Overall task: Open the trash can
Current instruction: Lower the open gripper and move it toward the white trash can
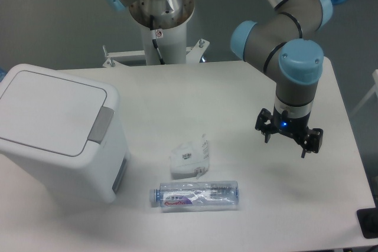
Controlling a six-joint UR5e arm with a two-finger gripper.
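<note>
Trash can (56, 137) is the reference: it stands at the left edge of the worktop (236, 98), lid (50, 110) flat and shut, gray push-button latch (101, 125) on the lid's right-hand edge, facing the open surface.

Claw (289, 136) hangs well to the right of the can, above the worktop, pointing down. Fingers spread apart, nothing between them: released and carrying nothing. No contact with any item.

Between can and claw: a crumpled white packet (190, 159) to the right of the can's lower corner; a clear plastic bottle (195, 195) lying on its side just in front of the packet, close to the can's base. Neither touches the can as far as visible.

Step in hand, by judgement: approach not yet begun; task at its start, lid untouched.

Next move calls for: travel left across the worktop to above the latch, passing over the packet and bottle with clearance, then press down on the gray button. Fingers closed together would likely give a firmer pressing tip. Risk: an off-centre push lands on the lid and fails to release it.
</note>
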